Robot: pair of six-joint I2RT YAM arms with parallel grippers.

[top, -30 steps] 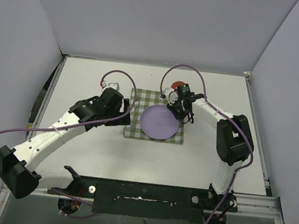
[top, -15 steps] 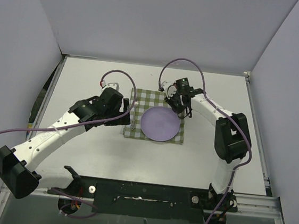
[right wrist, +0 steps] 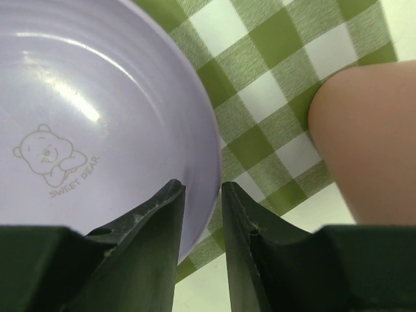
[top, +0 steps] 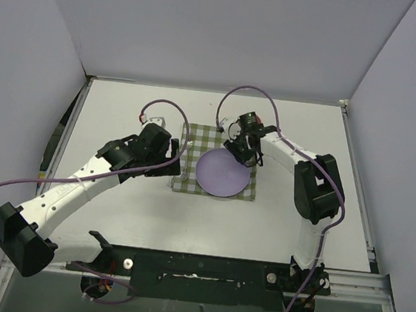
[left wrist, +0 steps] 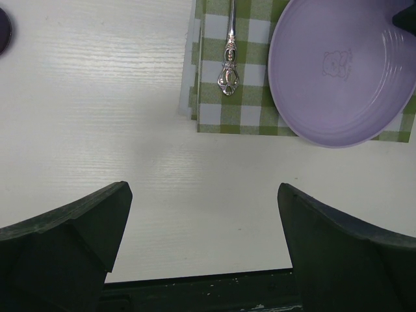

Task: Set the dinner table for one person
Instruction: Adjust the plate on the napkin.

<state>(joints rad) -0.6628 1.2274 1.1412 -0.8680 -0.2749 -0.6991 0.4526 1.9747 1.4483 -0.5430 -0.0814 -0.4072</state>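
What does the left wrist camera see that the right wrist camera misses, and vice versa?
Only the left wrist view shows the silver cutlery handle lying on the green checked cloth, and the left gripper, wide open. Only the right wrist view shows a peach-coloured rounded thing and the right gripper astride the rim of the lilac plate. Both show the plate, its bear print and the cloth.
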